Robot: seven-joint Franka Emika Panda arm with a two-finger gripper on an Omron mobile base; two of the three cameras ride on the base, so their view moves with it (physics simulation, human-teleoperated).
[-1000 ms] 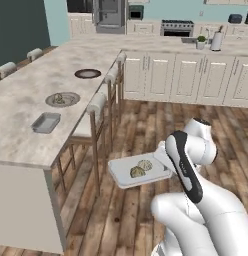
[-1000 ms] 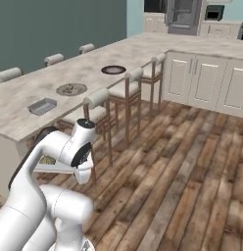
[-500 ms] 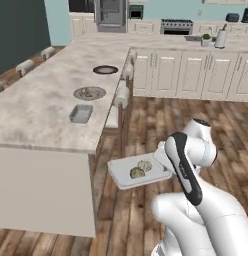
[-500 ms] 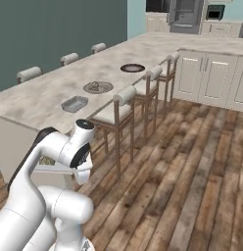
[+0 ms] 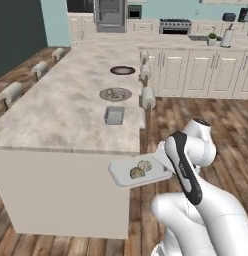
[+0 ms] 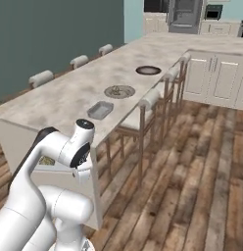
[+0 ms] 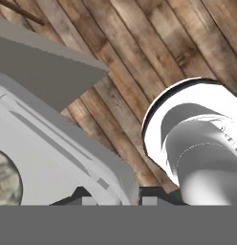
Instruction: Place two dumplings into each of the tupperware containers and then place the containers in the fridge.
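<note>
White robot arm in a kitchen w/ wood floor [image 5: 231, 125]. Its claw [image 7: 125, 198] is closed on the rim of a light-grey container [image 5: 138, 172], holding it level in the air, off the near end of the long island surface [image 5: 61, 115] and above the floor. Two pale dumplings sit in that container: one [image 5: 144, 165] nearer the arm, the other [image 5: 137, 173] just beside it, touching or nearly so. In the hand view the container's rim [image 7: 68, 153] runs between the two dark fingertips [image 7: 150, 197], and part of a dumpling [image 7: 5, 182] shows at the left edge.

On the surface, a second grey container [image 5: 114, 115] sits near the right edge; can't tell what's in it. Just beyond it is a round plate [image 5: 115, 94] w/ a few pale lumps on it, prob. more dumplings. Further back, apart from the plate, a dark-rimmed round dish [image 5: 122, 70]. Stools [image 6: 153, 100] stand along the island's right side, more along its left.

The grey fridge [image 5: 110, 15] stands at the far wall, well apart from the arm, door open. White cabinets [image 5: 196, 70] run along the back right.
</note>
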